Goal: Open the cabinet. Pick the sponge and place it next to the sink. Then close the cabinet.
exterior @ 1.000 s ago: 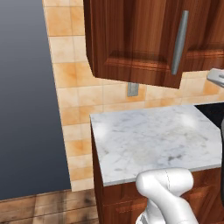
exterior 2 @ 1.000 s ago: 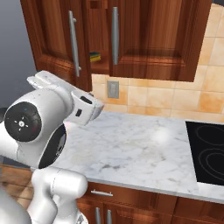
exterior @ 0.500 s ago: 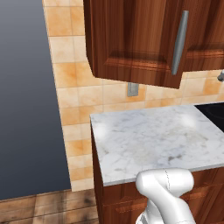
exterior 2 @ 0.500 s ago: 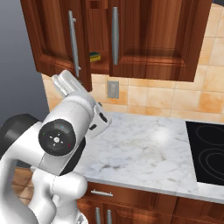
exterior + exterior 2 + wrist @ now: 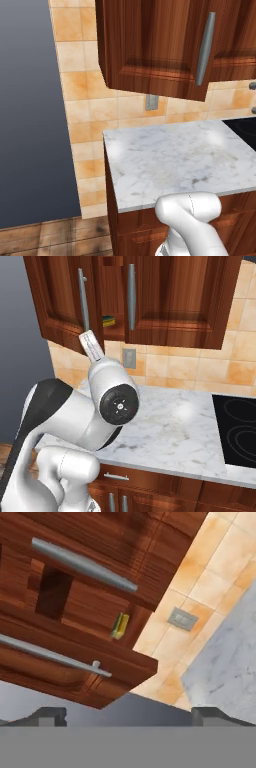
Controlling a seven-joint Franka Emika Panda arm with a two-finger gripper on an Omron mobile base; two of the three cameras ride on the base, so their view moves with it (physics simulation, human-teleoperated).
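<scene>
The cabinet (image 5: 175, 301) hangs above the counter, its left door (image 5: 57, 301) swung partly out on a long grey handle (image 5: 82, 298). In the gap between the doors the sponge (image 5: 108, 321), yellow with a green side, lies on the bottom shelf. From the hand view I look up at the cabinet (image 5: 75, 602) from below, with the sponge (image 5: 120, 626) near the middle. My gripper (image 5: 130, 714) is open with nothing in it, well short of the shelf. My wrist (image 5: 119, 403) stands below the open door. The sink is out of view.
A white marble counter (image 5: 170, 426) runs under the cabinet, with a black stovetop (image 5: 240, 426) at its right end. A grey wall outlet (image 5: 129, 357) sits on the tan tiles. Wooden drawers (image 5: 117, 476) are below. A dark grey wall (image 5: 30, 110) lies left of the counter (image 5: 175, 160).
My arm has swung and my wrist has risen and turned toward the cabinet gap. The door and the sponge have not moved. The gripper has stayed open.
</scene>
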